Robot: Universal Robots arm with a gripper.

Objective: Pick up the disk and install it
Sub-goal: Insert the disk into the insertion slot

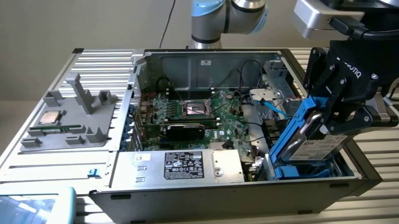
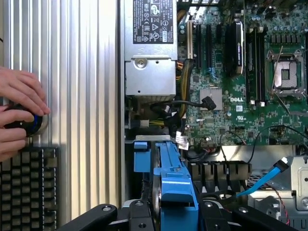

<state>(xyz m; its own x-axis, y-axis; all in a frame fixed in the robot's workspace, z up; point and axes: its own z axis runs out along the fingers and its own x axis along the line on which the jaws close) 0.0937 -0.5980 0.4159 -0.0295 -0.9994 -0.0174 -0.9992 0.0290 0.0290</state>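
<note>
Ribbed metal worktop (image 1: pixel 380 205) carries an open computer case (image 1: pixel 206 189), and at its near corner on the exterior view's right the tool (image 1: pixel 339 126) clamps the disk (image 1: pixel 318 145), tilted on edge, lower end inside the case.

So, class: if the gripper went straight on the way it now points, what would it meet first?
Probably the blue drive bay in the computer case: the gripper points down into it, and the disk it holds would touch first. Depth is unclear.
</note>
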